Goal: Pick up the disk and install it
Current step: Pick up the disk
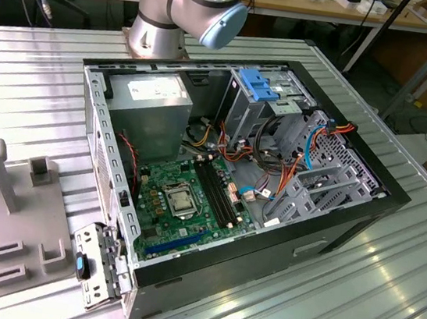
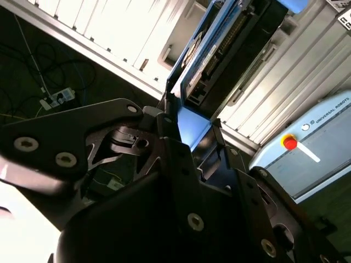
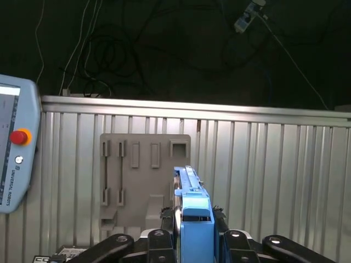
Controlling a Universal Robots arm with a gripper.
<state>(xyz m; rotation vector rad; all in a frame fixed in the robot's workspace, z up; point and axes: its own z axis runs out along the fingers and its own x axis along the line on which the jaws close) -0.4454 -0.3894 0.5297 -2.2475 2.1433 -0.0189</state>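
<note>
In both wrist views my gripper [image 3: 193, 241] [image 2: 189, 129] is shut on the disk [image 3: 193, 211] [image 2: 219, 49], a dark flat slab with bright blue side rails. The disk stands out edge-on from between the black fingers [image 3: 159, 238]. It hangs in the air above the ribbed metal table [image 3: 274, 175], touching nothing else. In the exterior view the open computer case [image 1: 329, 238] lies on its side on the table, with the grey drive cage [image 1: 260, 107] and its blue latch [image 1: 259, 85] at the far end. The arm's base [image 1: 164, 27] stands behind the case.
A grey fixture plate [image 3: 145, 175] [image 1: 1, 218] with upright holders lies on the table at the exterior view's left. A teach pendant with a red button [image 3: 13, 159] [image 2: 312, 142] rests nearby. Inside the case are a green motherboard [image 1: 185, 195], a power supply [image 1: 153, 108] and loose cables [image 1: 274, 175].
</note>
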